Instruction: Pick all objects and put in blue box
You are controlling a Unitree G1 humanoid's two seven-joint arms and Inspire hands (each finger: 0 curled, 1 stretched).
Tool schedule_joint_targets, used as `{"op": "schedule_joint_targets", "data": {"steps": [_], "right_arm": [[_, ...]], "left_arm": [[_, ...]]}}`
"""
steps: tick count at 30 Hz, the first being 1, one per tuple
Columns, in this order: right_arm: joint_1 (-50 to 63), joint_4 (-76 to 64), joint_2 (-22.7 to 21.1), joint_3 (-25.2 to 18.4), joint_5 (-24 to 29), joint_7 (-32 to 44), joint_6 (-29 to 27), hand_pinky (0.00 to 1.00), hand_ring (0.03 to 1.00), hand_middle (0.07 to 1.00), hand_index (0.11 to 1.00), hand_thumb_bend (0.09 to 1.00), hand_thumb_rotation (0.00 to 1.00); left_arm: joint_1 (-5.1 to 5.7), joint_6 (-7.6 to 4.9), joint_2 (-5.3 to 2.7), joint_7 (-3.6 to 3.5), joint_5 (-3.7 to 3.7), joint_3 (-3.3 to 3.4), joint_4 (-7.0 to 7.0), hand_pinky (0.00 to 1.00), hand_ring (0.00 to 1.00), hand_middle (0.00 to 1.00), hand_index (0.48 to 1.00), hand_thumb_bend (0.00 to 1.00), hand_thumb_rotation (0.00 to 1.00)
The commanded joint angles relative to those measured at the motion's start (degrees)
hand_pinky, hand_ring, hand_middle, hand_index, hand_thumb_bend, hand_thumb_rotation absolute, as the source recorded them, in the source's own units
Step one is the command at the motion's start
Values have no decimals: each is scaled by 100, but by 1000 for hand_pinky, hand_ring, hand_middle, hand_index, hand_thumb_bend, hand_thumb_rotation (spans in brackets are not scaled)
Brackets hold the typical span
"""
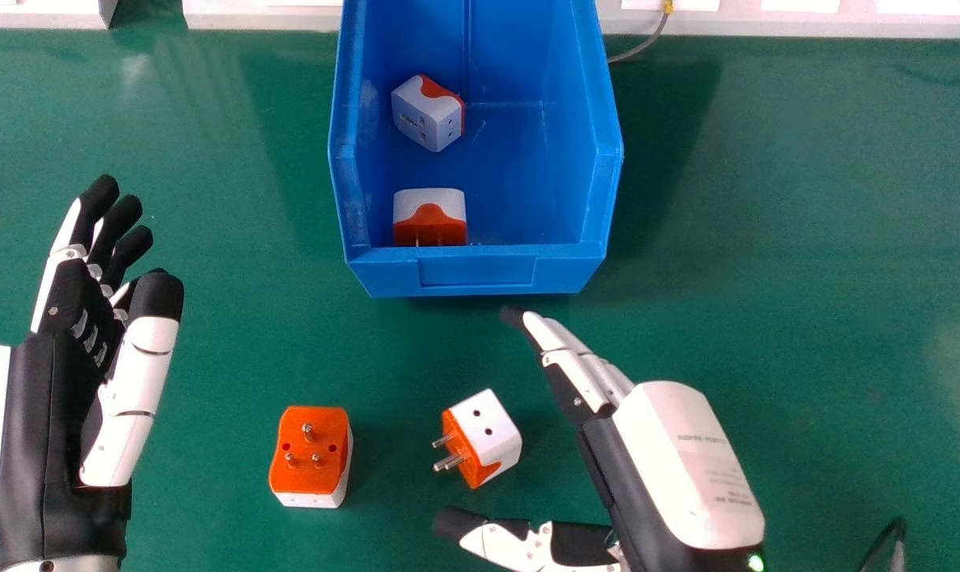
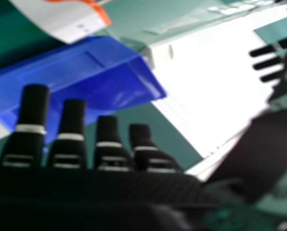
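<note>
Right hand (image 1: 679,461) released, its fingers out straight and angled toward the blue box (image 1: 476,274), the thumb spread well away from them on the near side. Between that thumb and those fingers, as it looks to me from where I stand, is the tilted plug adapter (image 1: 492,433), apart from both; it lies turned on the green table (image 1: 806,278), a white face with two holes upward and its metal pins pointing left. Over to the left of it sits the pin-up plug adapter (image 1: 311,453), orange face uppermost with three pins standing, also on the tabletop. Beyond the pair is the box, and two more are already inside: the front plug adapter (image 1: 430,216) close by the near wall, orange toward this side, and the rear plug adapter (image 1: 428,115) farther back toward the left wall, mostly white with some orange showing. Off at the left, above the table, the left hand (image 1: 71,318) has its fingers extended and grips nothing, its thumb pointing forward too. Behind the box, a thin grey cable (image 1: 647,44) curves away by its right side, and a little green light (image 1: 756,562) glows near the wrist of the right hand.
</note>
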Motion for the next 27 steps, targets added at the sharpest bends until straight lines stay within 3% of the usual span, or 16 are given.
{"op": "schedule_joint_targets", "data": {"steps": [1,8,11,17,22,27], "right_arm": [[-7,-56,204,136,-53,69,282,673,826,906,915,557,560],[-174,135,579,494,-266,229,1115,715,850,912,923,555,531],[-366,302,725,603,-361,203,1404,718,851,913,924,554,529],[-825,687,905,703,-447,229,1854,709,844,905,913,556,522],[-1074,900,908,784,-518,202,2138,701,834,890,895,553,504],[-1210,1017,945,875,-478,187,2403,702,831,885,887,554,484]], "left_arm": [[-1,4,57,-19,-59,15,-172,840,901,921,930,639,780],[-23,75,47,-40,-120,18,-195,847,903,923,932,631,775],[-48,75,33,-27,-94,10,-200,850,905,923,932,629,775],[-94,164,42,-55,-171,16,-202,845,903,923,932,613,772],[-167,62,75,-101,-181,46,-112,845,905,925,930,607,769],[-192,105,69,-109,-212,61,-128,845,904,925,928,603,763]]}}
